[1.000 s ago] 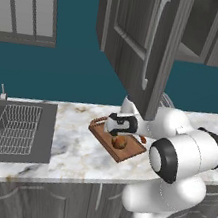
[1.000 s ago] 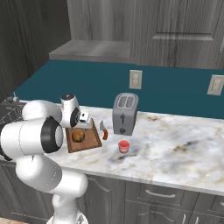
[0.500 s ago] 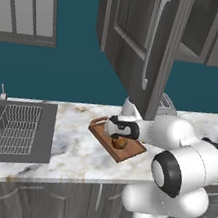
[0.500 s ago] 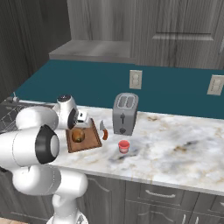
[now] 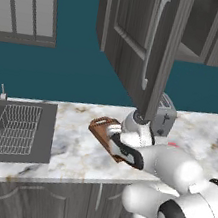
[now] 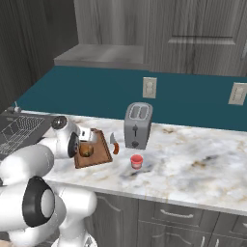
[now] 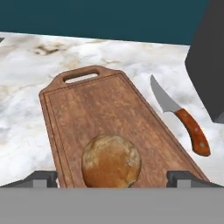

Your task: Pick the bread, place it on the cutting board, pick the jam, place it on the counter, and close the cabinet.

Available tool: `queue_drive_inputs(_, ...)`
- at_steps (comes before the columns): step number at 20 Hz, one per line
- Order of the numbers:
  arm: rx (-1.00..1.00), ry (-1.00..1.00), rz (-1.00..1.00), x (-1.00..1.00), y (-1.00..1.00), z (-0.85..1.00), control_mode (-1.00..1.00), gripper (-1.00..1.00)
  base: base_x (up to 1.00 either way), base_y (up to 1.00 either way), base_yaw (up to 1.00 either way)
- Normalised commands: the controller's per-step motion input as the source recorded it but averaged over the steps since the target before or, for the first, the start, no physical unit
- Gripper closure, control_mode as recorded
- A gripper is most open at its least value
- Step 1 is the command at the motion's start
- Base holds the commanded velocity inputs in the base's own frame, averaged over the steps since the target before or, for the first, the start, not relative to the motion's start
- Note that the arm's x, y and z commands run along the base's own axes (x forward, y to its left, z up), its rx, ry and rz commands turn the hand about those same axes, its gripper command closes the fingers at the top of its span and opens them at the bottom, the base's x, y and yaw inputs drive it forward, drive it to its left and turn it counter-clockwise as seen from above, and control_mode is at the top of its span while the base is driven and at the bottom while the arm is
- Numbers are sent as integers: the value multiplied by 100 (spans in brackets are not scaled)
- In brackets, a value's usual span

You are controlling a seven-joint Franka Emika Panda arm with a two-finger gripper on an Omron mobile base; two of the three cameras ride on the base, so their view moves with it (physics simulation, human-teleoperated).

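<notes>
Bread [image 7: 111, 161] is sitting on the cutting board [image 7: 100, 114], between our open jaws. Jam [image 6: 137, 161], at the board's 3 o'clock, already seems to be on the surface [image 6: 202, 166], so we're expecting to be closing the cabinet [image 5: 142, 46] next.

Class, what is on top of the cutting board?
The bread sits on the cutting board, near one end. The board under the bread is mostly in view.

You're looking at a warm brown wooden cutting board [image 7: 109, 118] with visible grain and a matt finish, and the bread [image 7: 111, 161] on it has a rough, floury golden crust. The desk [image 6: 202, 164] is smooth white-and-grey marbled stone, the knife [image 7: 180, 114] has a bright metal blade and a reddish wood handle, and the toaster [image 6: 137, 124] looks like brushed metal. Your cabinet [image 5: 138, 40] door is dark grey wood-grain with a shiny silver bar handle [image 5: 155, 38], and the jam [image 6: 137, 161] has a matt red lid.
</notes>
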Motion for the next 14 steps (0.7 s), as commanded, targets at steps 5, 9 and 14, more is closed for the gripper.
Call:
queue_drive_inputs(5,0,-25,0,-35,0,24,-100,-100,0,0,0)
queue_drive_inputs(9,0,-23,0,-34,0,26,-100,-100,0,0,0)
queue_drive_inputs(14,0,-18,0,-39,0,21,-100,-100,0,0,0)
